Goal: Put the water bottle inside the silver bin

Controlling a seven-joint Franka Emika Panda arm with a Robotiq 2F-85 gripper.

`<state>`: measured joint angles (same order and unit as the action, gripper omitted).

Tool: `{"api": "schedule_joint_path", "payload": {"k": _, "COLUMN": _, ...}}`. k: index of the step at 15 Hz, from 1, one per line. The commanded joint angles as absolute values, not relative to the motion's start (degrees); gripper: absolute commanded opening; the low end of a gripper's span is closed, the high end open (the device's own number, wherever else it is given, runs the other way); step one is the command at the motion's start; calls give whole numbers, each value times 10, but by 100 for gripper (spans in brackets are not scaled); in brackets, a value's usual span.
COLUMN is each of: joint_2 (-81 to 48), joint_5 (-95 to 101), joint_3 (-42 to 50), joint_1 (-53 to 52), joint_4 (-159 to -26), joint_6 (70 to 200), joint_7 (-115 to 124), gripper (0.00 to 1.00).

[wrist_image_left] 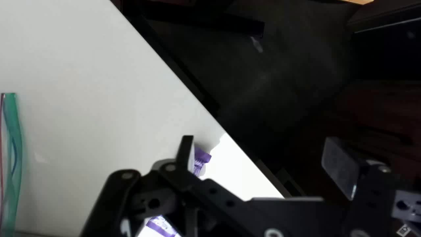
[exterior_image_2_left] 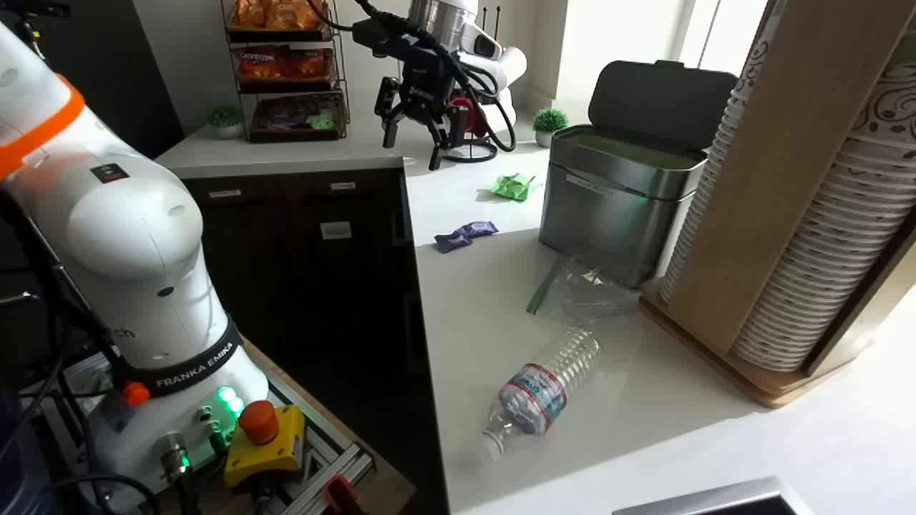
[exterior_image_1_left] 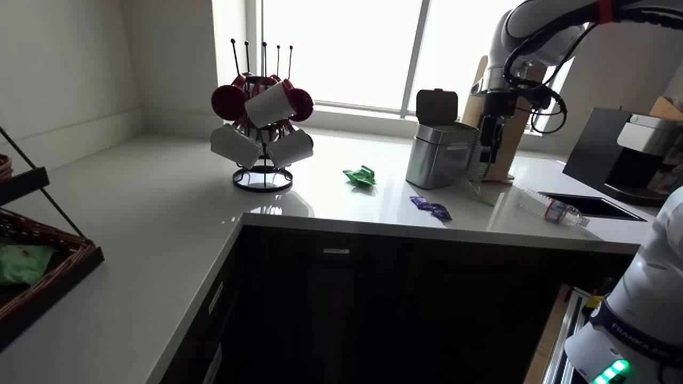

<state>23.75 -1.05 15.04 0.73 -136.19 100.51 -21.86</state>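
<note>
Lying lower, well apart from end effector [exterior_image_2_left: 412, 152] — water bottle [exterior_image_2_left: 537, 399].

- Window [exterior_image_1_left: 341, 48]: one o'clock in an exterior view, glaring white, a grey bar [exterior_image_1_left: 415, 53] dividing it.
- Wall [exterior_image_1_left: 69, 58]: ten o'clock, same view, pale and shaded.
- Counter [exterior_image_1_left: 160, 186]: pale, glossy, inner corner at eight o'clock there.
- Cabinets [exterior_image_1_left: 384, 304]: dark, six o'clock, pale handles [exterior_image_1_left: 336, 250].
- Light [exterior_image_2_left: 823, 443]: whitens the counter at four o'clock in an exterior view.
- Floor [wrist_image_left: 283, 75]: dark, two o'clock in the wrist view.
</note>
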Motion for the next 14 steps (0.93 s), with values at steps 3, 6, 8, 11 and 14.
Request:
{"api": "schedule_joint_path", "payload": {"k": 3, "joint_2": 236, "joint_5": -15, "joint_3": 137, "joint_1": 22, "joint_4": -1361, "joint_6": 1004, "joint_7": -223, "gripper": 100}}
{"api": "schedule_joint_path", "payload": {"k": 6, "joint_2": 236, "joint_5": -15, "joint_3": 137, "joint_1": 22, "joint_4": -1361, "joint_6": 1004, "joint_7": -223, "gripper": 100}}
{"api": "schedule_joint_path", "payload": {"k": 8, "joint_2": 251, "joint_5": -16, "joint_3": 143, "joint_1": 41, "joint_4": -1377, "joint_6": 1000, "joint_7": -200, "gripper": 100}}
{"api": "schedule_joint_path", "payload": {"k": 11, "joint_2": 286, "joint_5": 0, "joint_3": 155, "joint_1": 87, "joint_4": -1420, "joint_6": 1022, "joint_7": -154, "gripper": 100}}
{"api": "schedule_joint_path", "payload": {"k": 14, "joint_2": 321, "joint_5": 47, "joint_3": 176, "joint_1": 153, "joint_4": -1449, "joint_6": 1047, "joint_7": -133, "gripper": 100}}
